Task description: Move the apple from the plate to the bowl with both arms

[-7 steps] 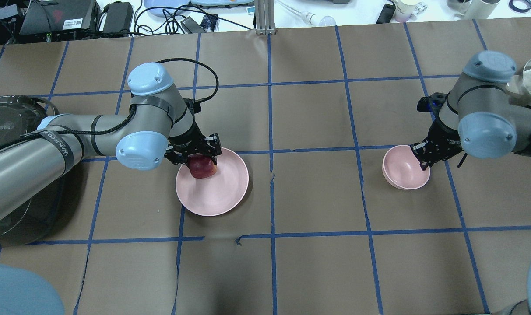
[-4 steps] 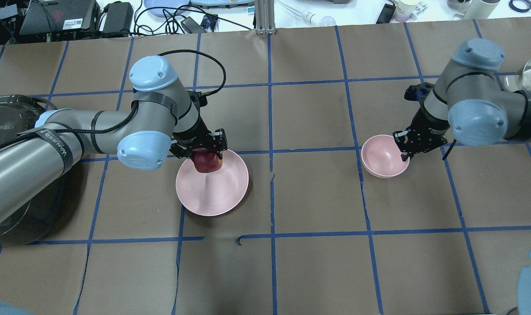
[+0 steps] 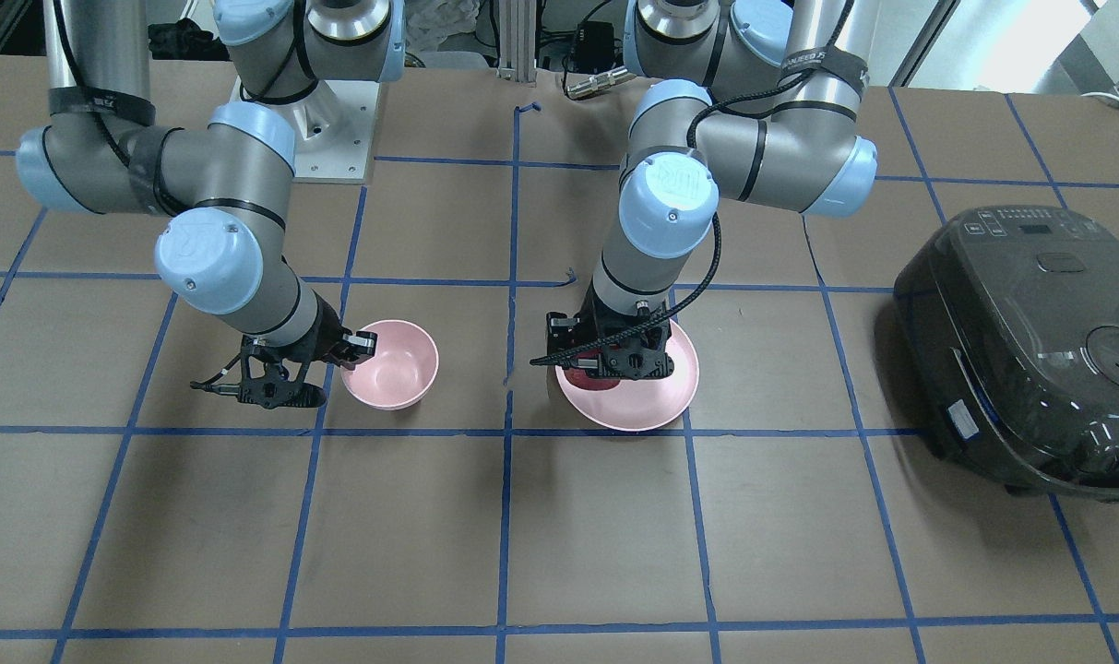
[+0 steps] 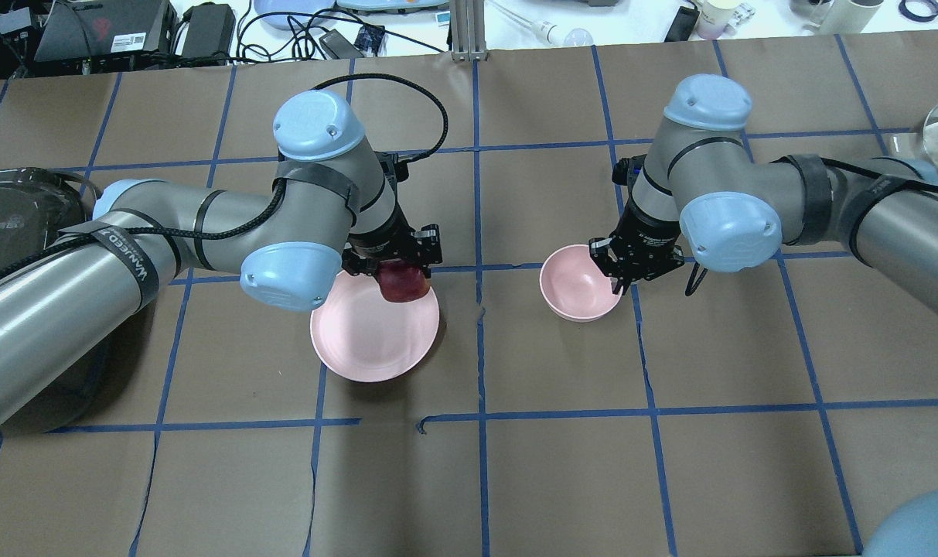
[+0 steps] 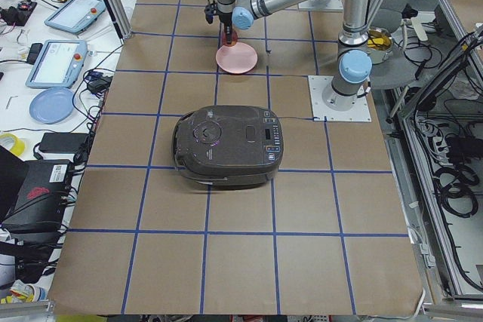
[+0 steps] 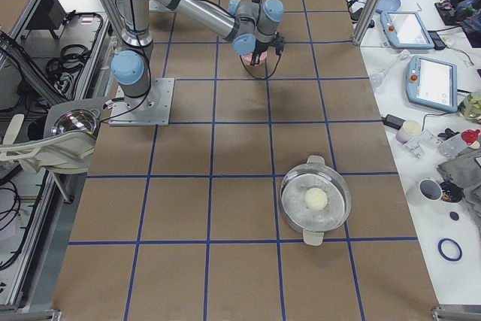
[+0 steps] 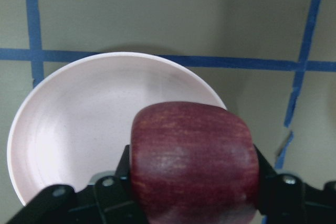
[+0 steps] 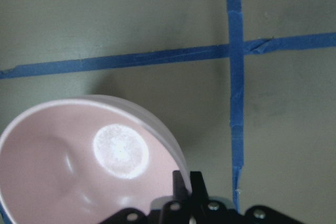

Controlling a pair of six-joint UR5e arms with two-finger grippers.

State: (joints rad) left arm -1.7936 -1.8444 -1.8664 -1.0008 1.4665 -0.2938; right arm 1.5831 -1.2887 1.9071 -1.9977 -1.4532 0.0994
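My left gripper (image 4: 395, 265) is shut on the dark red apple (image 4: 404, 285) and holds it above the far right rim of the wide pink plate (image 4: 364, 340). The left wrist view shows the apple (image 7: 194, 161) between the fingers with the plate (image 7: 73, 124) below. My right gripper (image 4: 618, 281) is shut on the right rim of the small pink bowl (image 4: 577, 295), which is empty and right of the plate. The right wrist view shows the bowl (image 8: 73, 166) pinched at its rim. In the front view the bowl (image 3: 393, 367) is left of the plate (image 3: 647, 401).
A dark rice cooker (image 3: 1029, 350) stands at the table end on my left, also in the overhead view (image 4: 12, 216). A lidded metal pot (image 6: 316, 199) sits at the end on my right. Clutter lines the far edge.
My left gripper has lifted the apple and carried it right, to the plate's right rim. My right gripper has brought the bowl left, much closer to the plate.
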